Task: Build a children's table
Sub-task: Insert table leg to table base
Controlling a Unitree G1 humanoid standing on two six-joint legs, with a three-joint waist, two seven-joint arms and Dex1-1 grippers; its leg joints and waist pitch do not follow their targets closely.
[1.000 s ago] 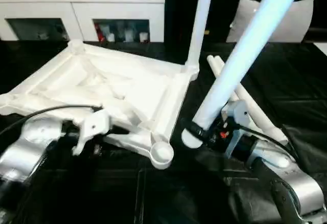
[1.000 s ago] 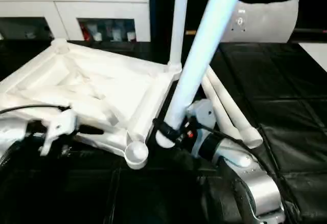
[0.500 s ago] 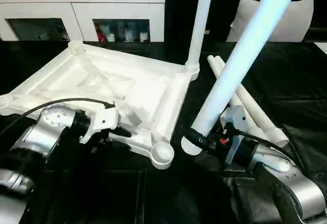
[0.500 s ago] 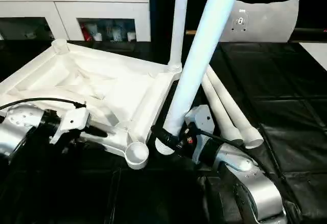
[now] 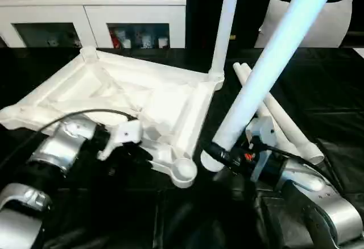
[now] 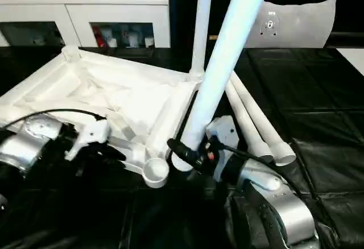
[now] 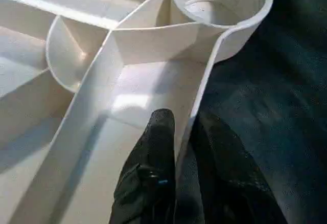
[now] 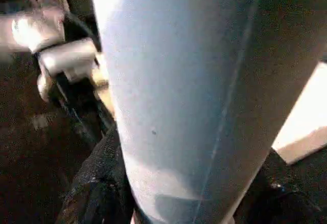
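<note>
gripping a leg beside the upturned top

pinching the near rim of the upturned table top, the left claw has one black finger inside the rim wall and the other outside it, closed on that thin wall just short of the near corner socket; the socket's threaded inside shows in the left wrist view; the silver left forearm runs back from there toward the lower left, with a black cable arching over it.

the right claw is clamped around the thick lower end of a long white leg; this held leg leans up and away to the upper right, its round foot end hanging just beside the near corner socket, apart from it; the right wrist view has the leg's pale shaft between the black fingers.

the table top lies with its ribbed underside up on the black bench; one standing leg rises from the far right corner socket; two loose legs lie side by side on the bench to the right of the top, behind the right arm; a white shelved cabinet stands beyond the bench, and a grey-white cushion-like panel sits at the far right.
</note>
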